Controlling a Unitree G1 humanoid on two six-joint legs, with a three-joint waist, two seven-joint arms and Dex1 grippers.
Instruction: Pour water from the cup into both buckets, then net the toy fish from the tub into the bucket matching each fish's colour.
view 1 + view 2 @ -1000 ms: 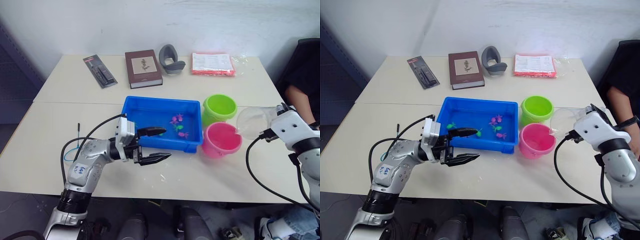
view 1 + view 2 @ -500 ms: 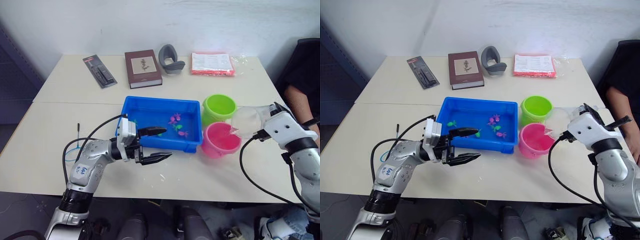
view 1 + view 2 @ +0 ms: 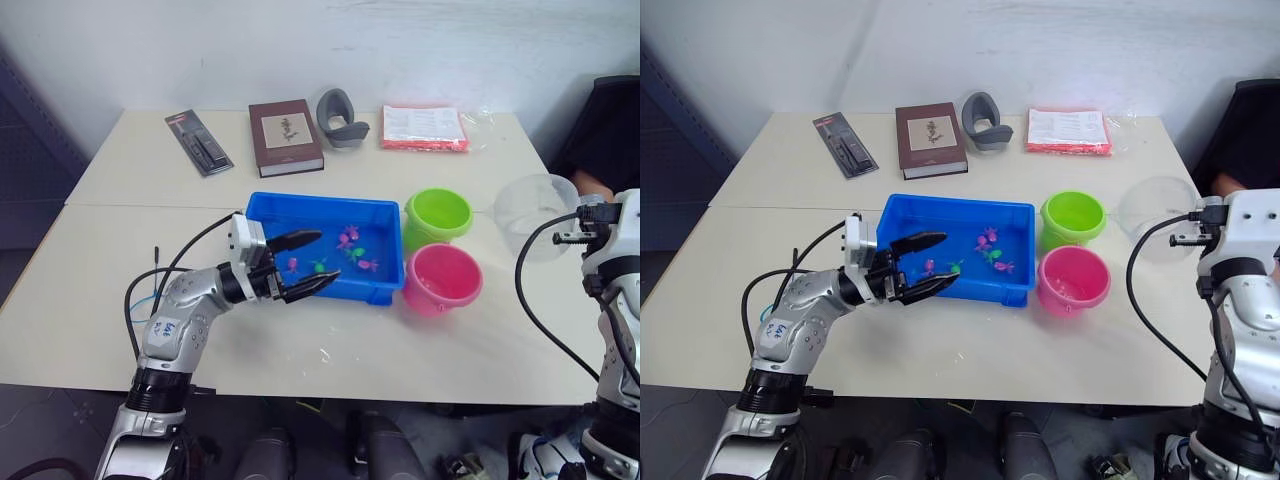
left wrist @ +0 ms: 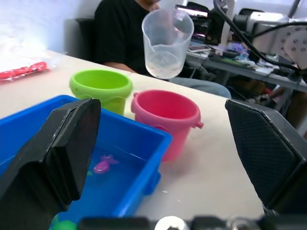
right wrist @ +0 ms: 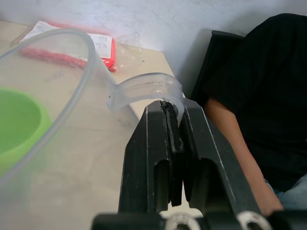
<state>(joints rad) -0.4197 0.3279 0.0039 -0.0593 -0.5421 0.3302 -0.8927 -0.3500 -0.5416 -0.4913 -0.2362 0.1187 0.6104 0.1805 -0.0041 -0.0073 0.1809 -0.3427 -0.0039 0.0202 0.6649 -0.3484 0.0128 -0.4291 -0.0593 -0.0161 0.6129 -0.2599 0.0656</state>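
Head-camera views show a pale table [image 3: 80, 260] with a blue tub [image 3: 322, 247] at centre frame. Several small pink and green toy fish [image 3: 352, 240] lie inside the tub, most of them toward its right half. Just right of the tub stand two buckets: the green bucket [image 3: 439, 215] farther back and the pink bucket [image 3: 441, 278] nearer the front, the two close beside each other.

At the right edge of the frame, the right gripper [image 5: 173, 125] is clamped on the handle of the clear cup [image 3: 528, 213], its fingers pressed together around the thin curved plastic. The cup is held up off the table, to the right of both buckets and apart from them. In the left wrist view the cup [image 4: 167, 42] appears roughly upright above and behind the pink bucket, with a little water at its bottom.

At lower left of centre, the left gripper [image 3: 305, 263] has its two black fingers spread apart and holds nothing; it points toward the right, over the tub's near left corner.

A thin dark stick [image 3: 157, 266] lies on the table at the left, beside the left arm.

Along the top of the frame lie a dark flat package [image 3: 199, 142], a brown book [image 3: 286, 137], a grey curved object [image 3: 342, 118] and a red-edged plastic sleeve of papers [image 3: 424, 127]. A person in black [image 5: 254, 91] sits at the right edge.
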